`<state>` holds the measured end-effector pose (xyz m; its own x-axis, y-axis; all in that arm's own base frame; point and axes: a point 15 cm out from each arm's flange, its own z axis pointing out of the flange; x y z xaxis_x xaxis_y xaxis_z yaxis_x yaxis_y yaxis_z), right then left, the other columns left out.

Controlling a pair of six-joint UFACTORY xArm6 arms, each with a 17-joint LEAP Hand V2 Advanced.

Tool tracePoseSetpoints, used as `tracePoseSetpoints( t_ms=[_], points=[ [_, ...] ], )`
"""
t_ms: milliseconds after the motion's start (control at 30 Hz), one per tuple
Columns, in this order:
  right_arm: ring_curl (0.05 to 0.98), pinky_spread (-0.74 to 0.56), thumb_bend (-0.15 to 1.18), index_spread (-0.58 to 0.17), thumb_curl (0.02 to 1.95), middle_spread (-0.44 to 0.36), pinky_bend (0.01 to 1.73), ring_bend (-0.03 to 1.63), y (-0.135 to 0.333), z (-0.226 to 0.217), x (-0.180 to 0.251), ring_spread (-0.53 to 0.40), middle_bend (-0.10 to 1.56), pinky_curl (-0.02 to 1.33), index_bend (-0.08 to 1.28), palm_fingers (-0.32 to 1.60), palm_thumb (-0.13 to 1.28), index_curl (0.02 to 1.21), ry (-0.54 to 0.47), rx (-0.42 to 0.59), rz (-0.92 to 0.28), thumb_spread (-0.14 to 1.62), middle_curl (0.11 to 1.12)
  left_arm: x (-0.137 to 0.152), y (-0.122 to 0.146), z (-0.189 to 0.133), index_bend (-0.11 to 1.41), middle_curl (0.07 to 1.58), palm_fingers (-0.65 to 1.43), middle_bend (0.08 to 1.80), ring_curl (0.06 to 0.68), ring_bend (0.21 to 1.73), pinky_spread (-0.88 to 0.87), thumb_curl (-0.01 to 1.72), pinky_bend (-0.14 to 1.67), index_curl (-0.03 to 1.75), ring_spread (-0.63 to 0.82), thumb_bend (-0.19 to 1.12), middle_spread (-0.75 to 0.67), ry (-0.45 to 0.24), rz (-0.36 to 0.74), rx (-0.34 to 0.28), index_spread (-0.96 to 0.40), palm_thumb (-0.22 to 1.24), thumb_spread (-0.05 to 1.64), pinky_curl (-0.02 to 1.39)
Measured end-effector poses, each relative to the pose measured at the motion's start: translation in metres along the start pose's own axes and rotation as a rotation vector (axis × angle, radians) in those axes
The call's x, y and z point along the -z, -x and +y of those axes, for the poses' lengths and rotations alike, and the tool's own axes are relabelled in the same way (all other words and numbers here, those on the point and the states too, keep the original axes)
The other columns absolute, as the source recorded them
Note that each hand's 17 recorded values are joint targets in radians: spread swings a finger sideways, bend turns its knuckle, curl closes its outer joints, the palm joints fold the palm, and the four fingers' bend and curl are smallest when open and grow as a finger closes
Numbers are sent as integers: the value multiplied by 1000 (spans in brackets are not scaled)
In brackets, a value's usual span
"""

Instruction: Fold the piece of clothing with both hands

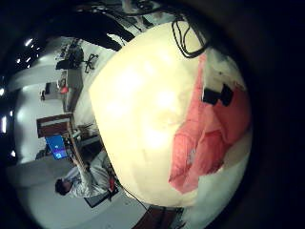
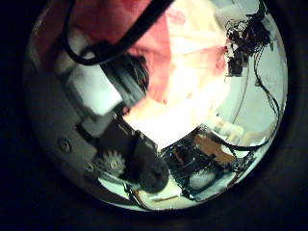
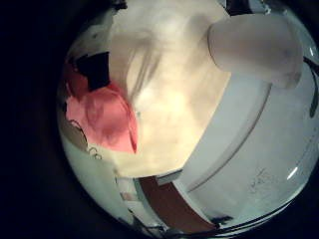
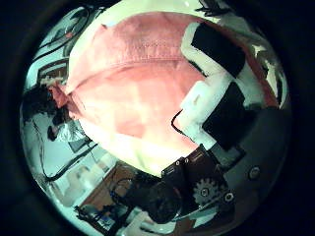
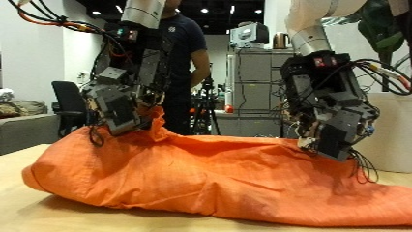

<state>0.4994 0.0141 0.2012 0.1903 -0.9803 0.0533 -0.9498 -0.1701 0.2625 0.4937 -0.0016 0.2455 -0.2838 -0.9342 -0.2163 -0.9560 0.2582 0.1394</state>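
Observation:
An orange garment (image 5: 219, 179) lies bunched across the tan table (image 5: 13, 184). My left hand (image 5: 123, 97) hangs over its raised upper edge, with fingers curled into the cloth. My right hand (image 5: 329, 111) is at the garment's other end, fingers curled down onto the cloth. In the left thumb side palm view the cloth (image 2: 183, 58) lies close under the palm. The right thumb side palm view is largely filled by cloth (image 4: 128, 79). The right little finger side palm view shows the garment (image 3: 105, 119).
Behind the table stand a grey metal cabinet (image 5: 257, 87) and an office chair (image 5: 65, 101). Bare table top (image 1: 133, 95) stretches beside the garment. Bare table top also lies before the cloth.

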Motion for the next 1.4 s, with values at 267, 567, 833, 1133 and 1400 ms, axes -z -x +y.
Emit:
tracePoseSetpoints(
  t_ms=[267,567,833,1133,1400],
  points=[
    [591,-480,-9,-353,266,-143,989,1220,-18,-26,36,-258,722,722,305,382,769,669,-226,-60,-57,1535,695,16,22,-10,170,435,64,495,389,932,-480,760,1077,808,-179,116,-127,-127,-9,71,-211,325,1244,469],
    [453,-2,-24,-325,219,-41,815,841,-26,1,66,-74,531,664,317,28,595,576,-296,-66,-53,1414,574,42,32,9,149,346,-135,310,276,687,207,515,662,630,302,-39,233,-198,-17,105,36,252,1141,324],
    [379,266,-18,-325,221,-18,619,735,-21,46,56,8,474,538,296,98,555,500,-267,-23,-41,1317,500,51,35,39,135,309,-95,203,224,539,524,403,515,469,493,-35,362,-211,-19,119,78,192,1033,261],
    [291,317,-29,-383,226,-40,478,498,-12,76,-13,98,327,434,242,4,494,432,-120,117,-52,1210,411,49,23,82,145,290,-55,184,214,472,599,347,447,367,549,-28,387,-177,-18,105,70,186,985,249],
    [248,341,-29,-357,246,-26,433,387,-17,78,-76,144,227,384,177,26,457,381,29,159,-35,1065,363,48,-16,108,154,281,-33,183,218,449,619,323,415,331,563,-27,382,-147,19,60,68,191,978,251]
  ],
)
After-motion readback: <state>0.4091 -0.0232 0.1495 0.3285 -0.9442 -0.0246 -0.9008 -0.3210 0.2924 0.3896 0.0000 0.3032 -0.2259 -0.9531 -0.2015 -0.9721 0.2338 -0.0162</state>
